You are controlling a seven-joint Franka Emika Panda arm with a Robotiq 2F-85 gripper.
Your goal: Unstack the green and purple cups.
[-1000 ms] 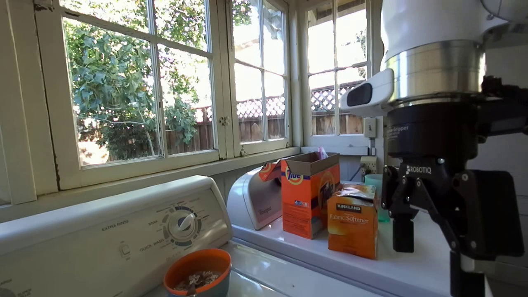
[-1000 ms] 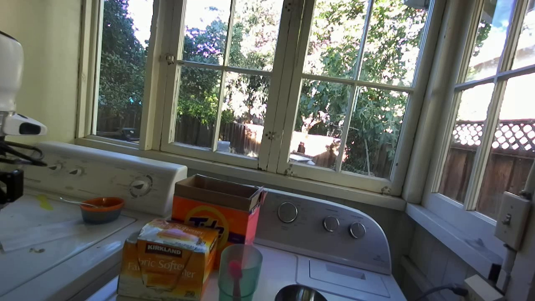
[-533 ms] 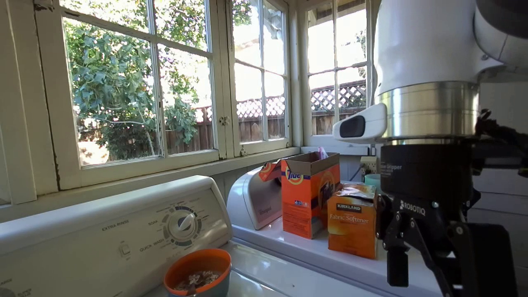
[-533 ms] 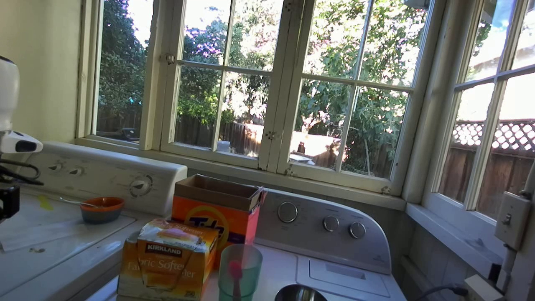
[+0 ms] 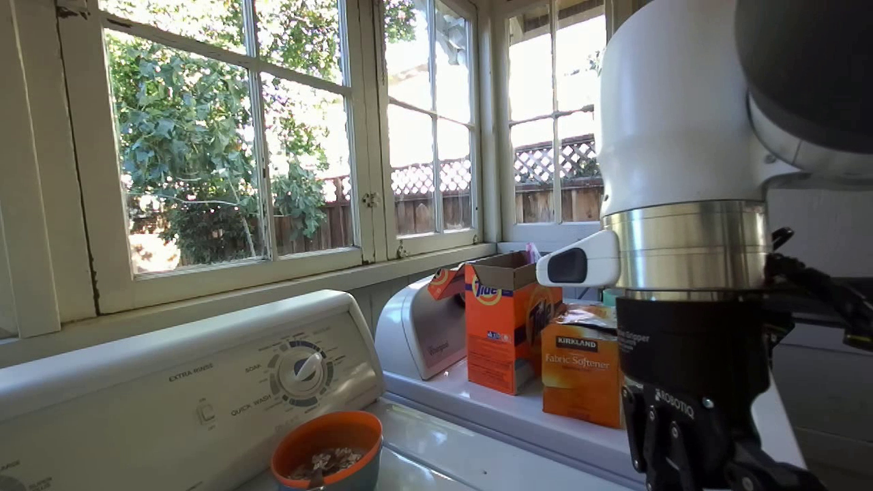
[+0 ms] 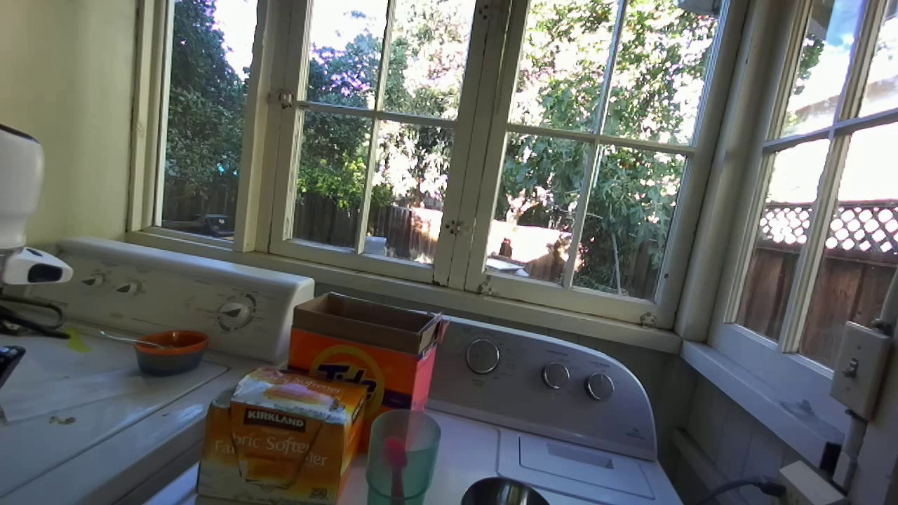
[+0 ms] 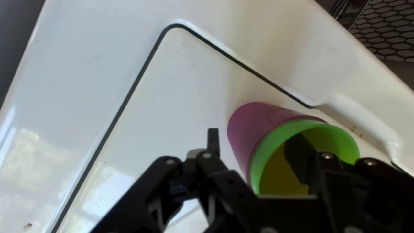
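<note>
Two cups, one stack: green cup (image 7: 273,144) nested in purple cup (image 7: 249,129), green rim projecting past the purple. Stack is on a white lid (image 7: 174,90) edged by a dark seam. Unstacking not yet done.

Gripper (image 7: 255,142): fingers spread apart. At left in the wrist view, one finger (image 7: 212,142) lies outside the purple cup, with a gap visible between; the opposite finger (image 7: 297,155) overlaps the green cup's open mouth. Depth inside and any contact: cannot tell. In an exterior view, fingertips run off the bottom edge.

Surroundings: open-topped Tide box (image 5: 491,341) just behind the Kirkland Fabric Softener box (image 5: 580,372), in both exterior views, on a white Whirlpool appliance (image 5: 436,341). Beside the softener, translucent teal tumbler (image 6: 421,456) holding a pink-headed utensil (image 6: 395,454); near it, a round metal vessel (image 6: 505,481), mostly cropped. Orange-lined bowl (image 6: 168,363) well apart from the tumbler, in front of a control panel (image 5: 204,402); spoon (image 6: 130,339) leaning in it, pale bits (image 5: 334,460) inside, unidentified.
</note>
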